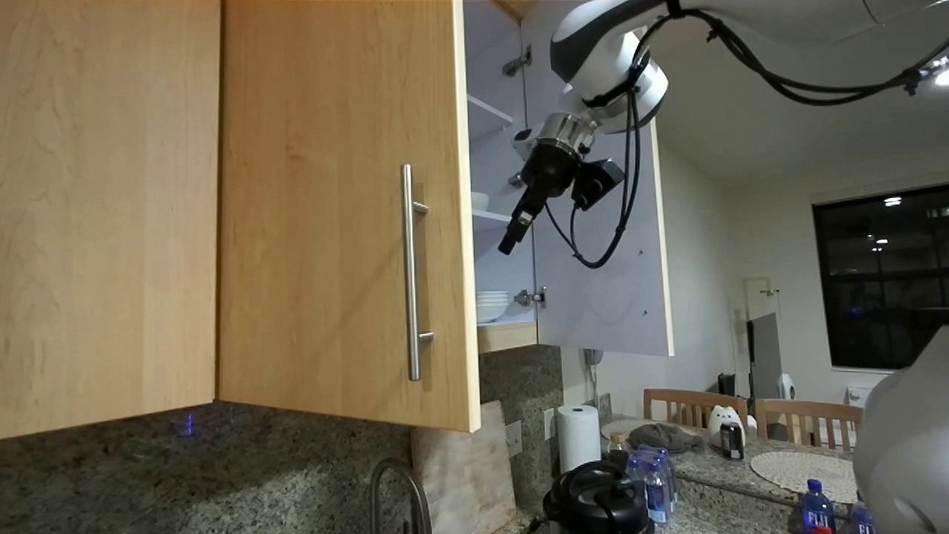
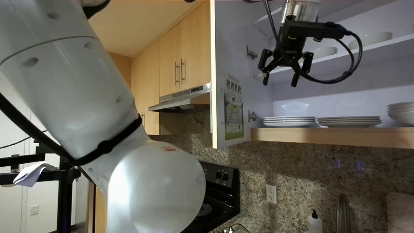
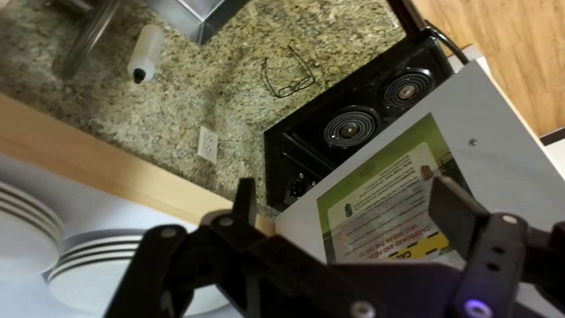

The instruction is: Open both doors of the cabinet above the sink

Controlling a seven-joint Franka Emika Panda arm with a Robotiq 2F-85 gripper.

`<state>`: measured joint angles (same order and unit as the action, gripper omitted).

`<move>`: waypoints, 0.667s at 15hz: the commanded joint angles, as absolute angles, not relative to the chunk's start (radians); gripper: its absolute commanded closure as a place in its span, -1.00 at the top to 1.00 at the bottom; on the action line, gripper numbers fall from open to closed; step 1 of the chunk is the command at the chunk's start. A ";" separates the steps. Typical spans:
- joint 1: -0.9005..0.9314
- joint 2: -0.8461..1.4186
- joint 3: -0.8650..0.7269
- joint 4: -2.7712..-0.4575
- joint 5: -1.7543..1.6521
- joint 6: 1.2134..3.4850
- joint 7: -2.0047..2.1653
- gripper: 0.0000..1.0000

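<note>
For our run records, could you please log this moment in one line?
doors: both open | cabinet: plates stacked inside | jaws: apart, empty | task: looks complete

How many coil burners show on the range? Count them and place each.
2. In the wrist view, one coil burner lies nearer the control knobs, another burner farther off. The open cabinet door may hide more.
</note>
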<state>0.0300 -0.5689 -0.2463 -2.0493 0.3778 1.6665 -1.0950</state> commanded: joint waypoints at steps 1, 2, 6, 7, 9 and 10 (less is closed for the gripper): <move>0.028 -0.519 -0.203 -1.983 0.367 1.508 -0.936 1.00; 0.015 -0.518 -0.190 -1.975 0.345 1.479 -0.887 1.00; 0.030 -0.532 -0.198 -1.998 0.362 1.510 -0.913 1.00; 0.029 -0.530 -0.198 -1.997 0.361 1.510 -0.913 1.00; 0.020 -0.489 -0.193 -1.968 0.356 1.467 -0.847 1.00; 0.019 -0.481 -0.192 -1.966 0.351 1.456 -0.830 1.00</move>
<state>0.0293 -0.5246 -0.1991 -2.0003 0.3618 1.5075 -0.8963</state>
